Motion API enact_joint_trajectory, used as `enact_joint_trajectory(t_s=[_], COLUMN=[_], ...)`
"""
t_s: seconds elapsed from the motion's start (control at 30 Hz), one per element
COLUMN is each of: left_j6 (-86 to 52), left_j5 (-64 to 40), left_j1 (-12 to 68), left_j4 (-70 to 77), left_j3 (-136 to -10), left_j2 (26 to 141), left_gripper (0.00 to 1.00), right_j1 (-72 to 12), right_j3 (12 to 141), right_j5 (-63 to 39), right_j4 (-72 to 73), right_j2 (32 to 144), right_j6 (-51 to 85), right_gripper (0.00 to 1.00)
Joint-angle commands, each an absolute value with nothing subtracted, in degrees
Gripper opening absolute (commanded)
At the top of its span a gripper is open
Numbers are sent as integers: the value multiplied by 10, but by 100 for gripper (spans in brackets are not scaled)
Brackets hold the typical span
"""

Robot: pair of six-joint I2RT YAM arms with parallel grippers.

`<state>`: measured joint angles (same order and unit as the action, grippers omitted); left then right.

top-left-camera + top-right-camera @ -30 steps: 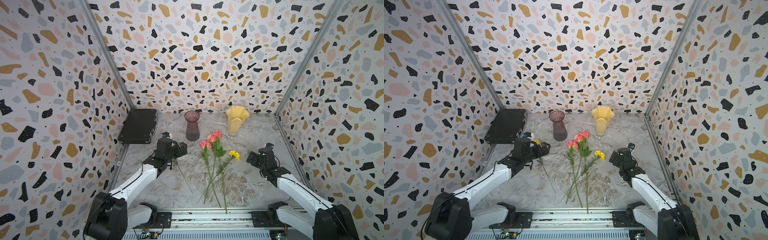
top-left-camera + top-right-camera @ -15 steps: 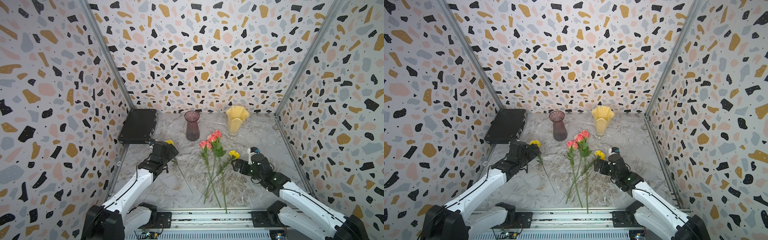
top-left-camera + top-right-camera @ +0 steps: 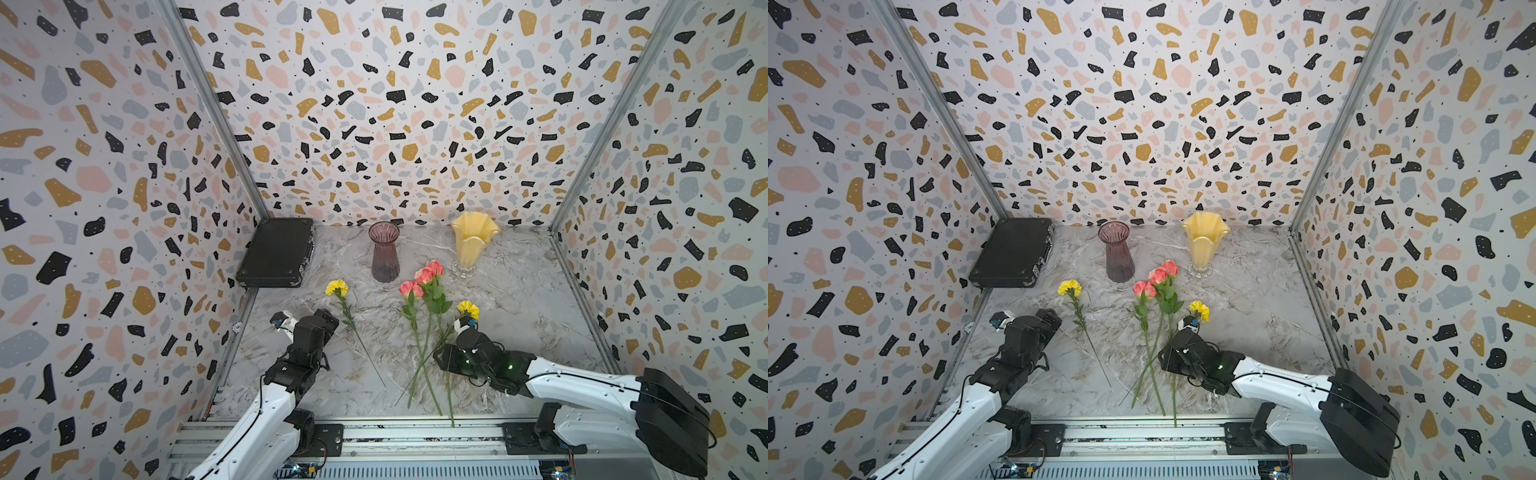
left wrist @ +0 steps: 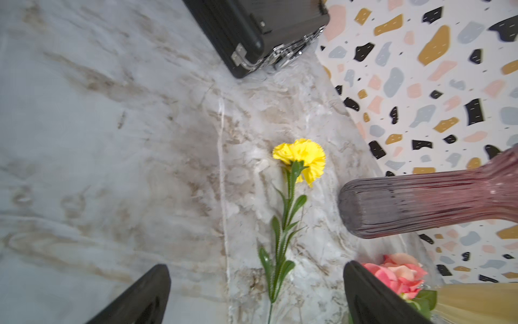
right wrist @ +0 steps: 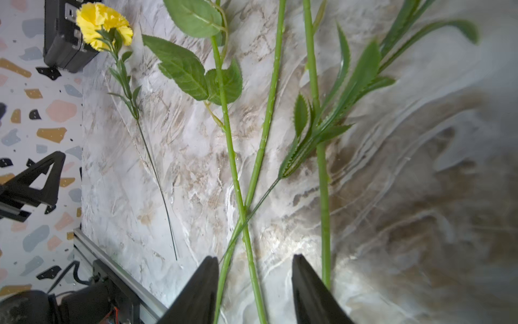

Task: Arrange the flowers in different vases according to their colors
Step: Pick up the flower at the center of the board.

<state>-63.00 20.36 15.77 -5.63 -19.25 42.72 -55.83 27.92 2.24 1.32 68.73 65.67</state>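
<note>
Terrazzo-walled booth [image 3: 374, 104], marble tabletop [image 3: 519, 316]. Task barely begun: nothing placed, five flowers [image 3: 434, 301] left to sort. Purple vase [image 3: 384, 253] and yellow vase [image 3: 473, 243]: both apparently empty, well beyond both grippers. Left gripper [image 4: 255, 265]: jaws wide, one yellow carnation [image 4: 301, 157] straight ahead, stem between them. Right gripper [image 5: 254, 261]: jaws half-apart, straddling two crossed stems of the pink roses [image 3: 422, 276], unclamped; second carnation [image 3: 468, 308] just beside it.

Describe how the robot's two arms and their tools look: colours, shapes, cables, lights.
Both the left arm and right arm have smooth white link shells with black joint housings, and a thin black cable runs along each. The right arm's wrist shows small green lights. The left tool and right tool have black, tapering, wedge-shaped fingers.
</note>
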Motion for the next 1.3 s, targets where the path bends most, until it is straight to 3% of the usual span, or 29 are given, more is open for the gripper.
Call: enact_joint_trajectory(t_s=[0.0,0.7,0.93,1.07,1.27], left_j6=[-613,-620,-623,-621,-572], left_j5=[192,180,181,181,95], left_j1=[156,156,156,156,156], left_j4=[0,0,2,8,81], left_j3=[-197,-208,-207,-204,-204], left_j2=[438,477,479,483,509], left_gripper=[99,99,99,99,99], right_j1=[-566,-569,-570,-570,-570], right_j3=[310,357,361,365,370], right_j5=[45,70,90,91,122], right_j4=[45,63,36,29,-11], right_j2=[715,862,878,868,775], right_j6=[688,732,758,750,697], right_gripper=[45,41,26,7,2])
